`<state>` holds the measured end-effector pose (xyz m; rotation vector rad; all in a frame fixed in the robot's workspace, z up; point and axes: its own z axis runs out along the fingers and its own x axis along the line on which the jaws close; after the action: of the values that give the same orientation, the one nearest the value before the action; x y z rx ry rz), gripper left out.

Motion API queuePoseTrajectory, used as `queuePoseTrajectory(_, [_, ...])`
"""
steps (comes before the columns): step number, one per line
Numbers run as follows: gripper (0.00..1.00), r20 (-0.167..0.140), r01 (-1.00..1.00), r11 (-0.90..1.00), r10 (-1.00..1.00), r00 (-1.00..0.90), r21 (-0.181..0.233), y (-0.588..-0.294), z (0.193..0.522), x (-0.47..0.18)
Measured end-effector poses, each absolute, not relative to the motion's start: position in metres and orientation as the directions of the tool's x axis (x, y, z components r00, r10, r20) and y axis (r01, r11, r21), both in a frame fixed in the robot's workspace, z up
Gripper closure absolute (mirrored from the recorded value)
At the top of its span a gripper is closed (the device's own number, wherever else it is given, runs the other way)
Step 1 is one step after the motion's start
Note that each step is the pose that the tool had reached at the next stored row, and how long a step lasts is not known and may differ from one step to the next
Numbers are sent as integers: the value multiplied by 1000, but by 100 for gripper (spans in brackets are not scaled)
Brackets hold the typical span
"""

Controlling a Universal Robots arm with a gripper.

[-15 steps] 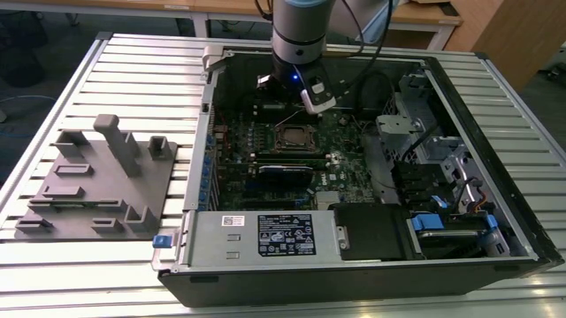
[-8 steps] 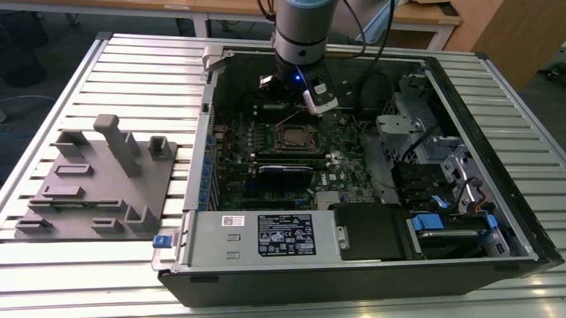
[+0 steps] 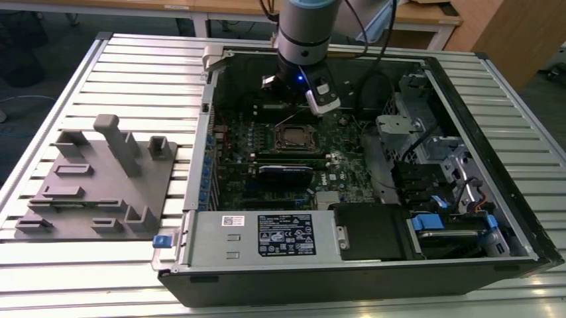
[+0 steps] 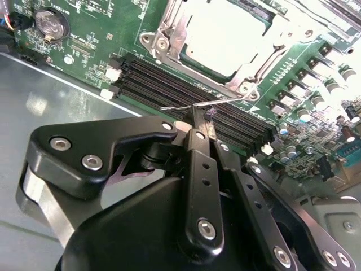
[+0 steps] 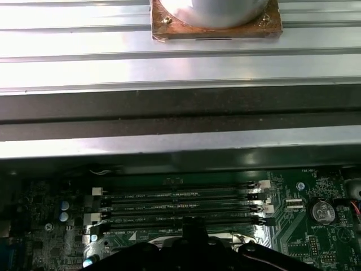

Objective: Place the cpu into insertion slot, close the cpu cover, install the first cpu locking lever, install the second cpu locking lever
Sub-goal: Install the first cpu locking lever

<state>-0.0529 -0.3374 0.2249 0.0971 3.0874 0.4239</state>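
Observation:
The insertion slot (image 3: 293,137) sits mid-board inside the open computer case. In the second wrist view the cpu (image 4: 225,34) lies in it, its pale metal top showing through the window of the cpu cover (image 4: 169,34), which lies flat over it. A thin wire locking lever (image 4: 169,106) stands raised beside the socket, over the memory slots. My gripper (image 4: 198,123) is shut, its narrow tip touching this lever's wire. In the exterior view the gripper (image 3: 296,99) hangs just behind the slot, and the lever (image 3: 285,120) slants up toward it.
Long black memory slots (image 5: 180,206) run between the socket and the case's wall (image 5: 180,149). A coin battery (image 5: 321,212) sits on the board. The power supply (image 3: 265,235), drive cages (image 3: 442,165) and cables crowd the case. A grey fixture (image 3: 97,179) stands at the exterior view's left.

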Motion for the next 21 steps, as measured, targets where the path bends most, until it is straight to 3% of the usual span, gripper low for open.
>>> queuePoseTrajectory(11, [90,-16,60,961,67,-998,270,-338,221,-51])
queuePoseTrajectory(16, [90,-56,53,961,71,-996,272,-338,218,-51])
queuePoseTrajectory(21, [90,-70,63,960,85,-994,273,-339,213,-51])
